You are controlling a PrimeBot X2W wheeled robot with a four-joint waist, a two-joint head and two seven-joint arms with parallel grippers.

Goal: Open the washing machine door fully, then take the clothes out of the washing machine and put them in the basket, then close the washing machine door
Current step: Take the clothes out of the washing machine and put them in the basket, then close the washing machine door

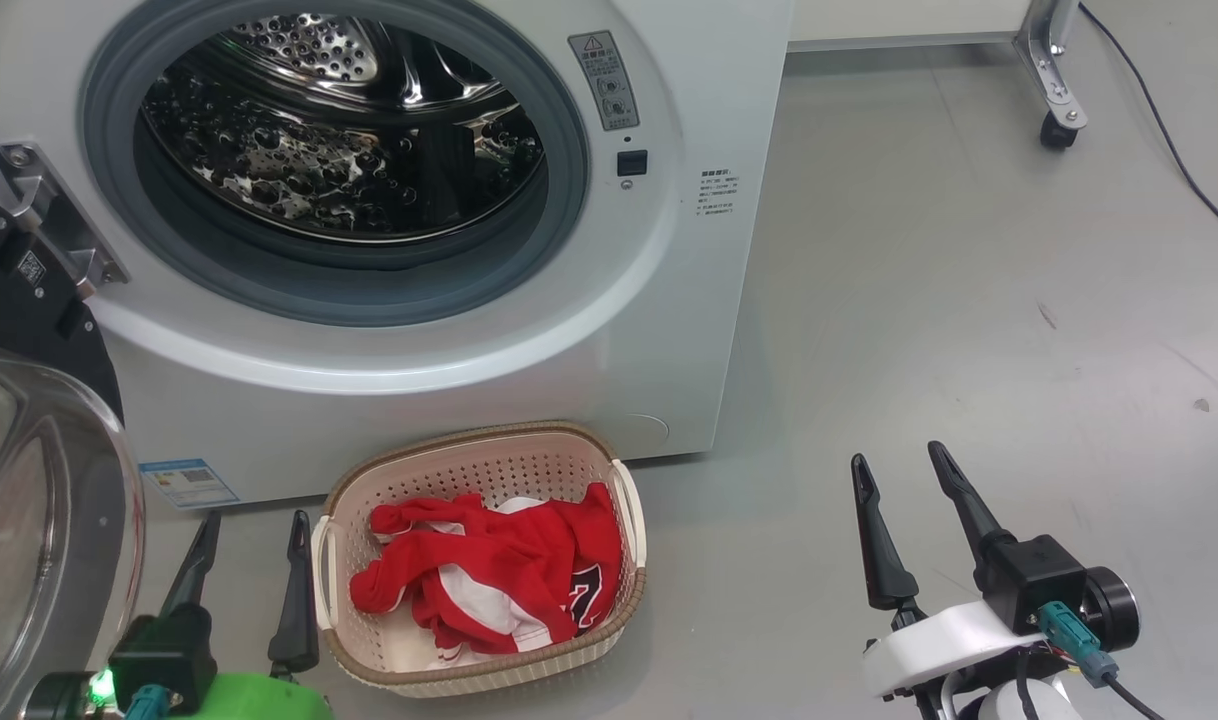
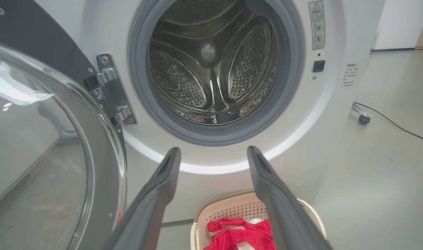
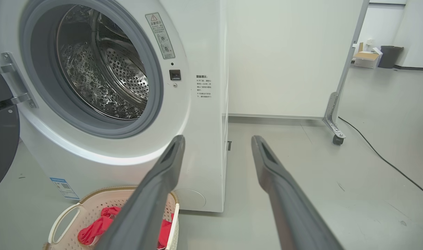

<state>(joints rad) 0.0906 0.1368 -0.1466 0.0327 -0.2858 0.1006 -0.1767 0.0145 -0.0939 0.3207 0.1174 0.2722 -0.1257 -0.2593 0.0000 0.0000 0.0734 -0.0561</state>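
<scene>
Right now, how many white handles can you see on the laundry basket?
2. The left handle curves off the left end of the basket, and the right handle off its right end. The clothes inside cover neither, so none seems hidden.

A lab or test room, rather than a home, is suggested. The washing machine (image 3: 208, 139) is stood alone on a bare grey floor (image 3: 301, 194). A white partition (image 3: 288, 59) is mounted on a castor (image 3: 337, 139) to the right, and a black cable (image 3: 388, 162) is laid across the floor. A cardboard box (image 3: 366, 57) and a dark bin (image 3: 390, 55) are seen far right.
</scene>
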